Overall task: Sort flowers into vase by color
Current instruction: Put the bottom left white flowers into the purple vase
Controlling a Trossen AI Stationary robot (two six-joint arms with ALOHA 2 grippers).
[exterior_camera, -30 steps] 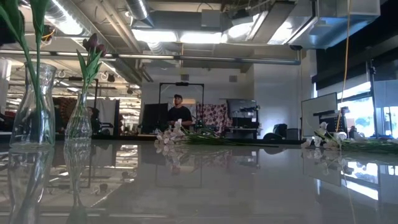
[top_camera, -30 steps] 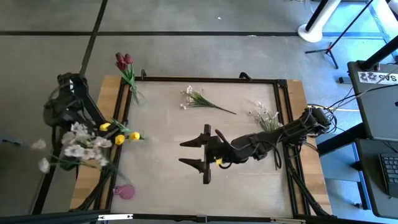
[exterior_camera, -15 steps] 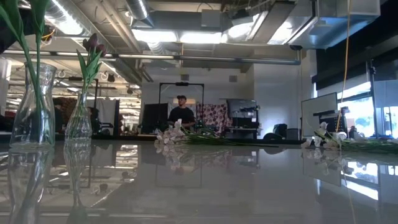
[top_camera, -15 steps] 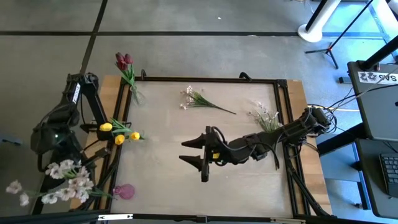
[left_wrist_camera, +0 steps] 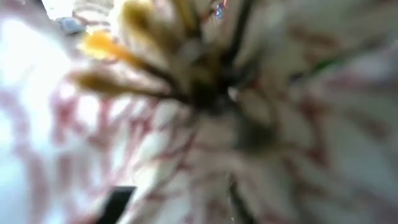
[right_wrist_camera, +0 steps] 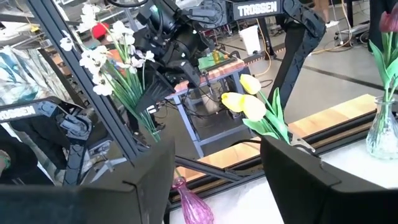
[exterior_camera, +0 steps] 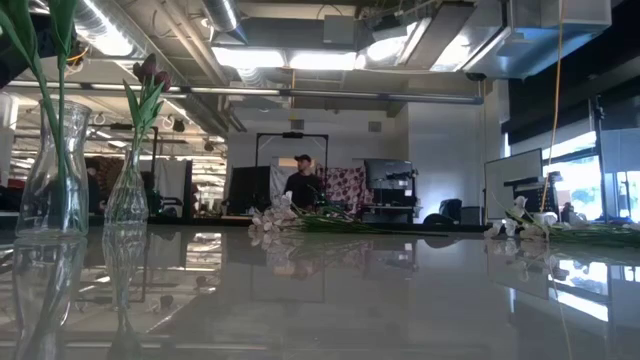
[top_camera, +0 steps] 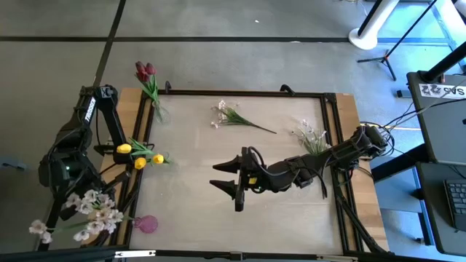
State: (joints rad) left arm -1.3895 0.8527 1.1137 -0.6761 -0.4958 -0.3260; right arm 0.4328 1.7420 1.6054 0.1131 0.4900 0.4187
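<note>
My left gripper (top_camera: 86,198) hangs beyond the table's left edge, near the front corner, shut on a spray of white flowers (top_camera: 81,216). The spray fills the left wrist view (left_wrist_camera: 249,124). A pink vase (top_camera: 145,223) stands just right of the spray. Yellow tulips (top_camera: 140,155) stand in a clear vase (exterior_camera: 55,170) at the left edge. Dark red tulips (top_camera: 145,71) stand in another vase (exterior_camera: 127,190) at the far left corner. Two white sprays (top_camera: 234,116) (top_camera: 312,135) lie flat on the table. My right gripper (top_camera: 234,182) hovers open over the table's middle. My left gripper (right_wrist_camera: 163,87) holds the white spray by its green stalks (right_wrist_camera: 144,102), below the blossoms (right_wrist_camera: 106,53). The gripper's own body hides the fingers' faces. The spray is lifted clear and tilted, with the stalk ends (right_wrist_camera: 152,132) reaching into the mouth of the pink vase (right_wrist_camera: 193,205).
A black frame (top_camera: 240,93) borders the table top, with wooden strips outside it on the left and right. Cables trail off the right side. A person (exterior_camera: 300,182) stands far behind the table. Bare table lies in front of my right gripper.
My left gripper has swung with the white spray along the table's left edge toward the near edge, from beside the yellow tulips to beside the pink vase, sinking a little and tipping. My right gripper has rolled slightly in place. The person in the background has walked right.
</note>
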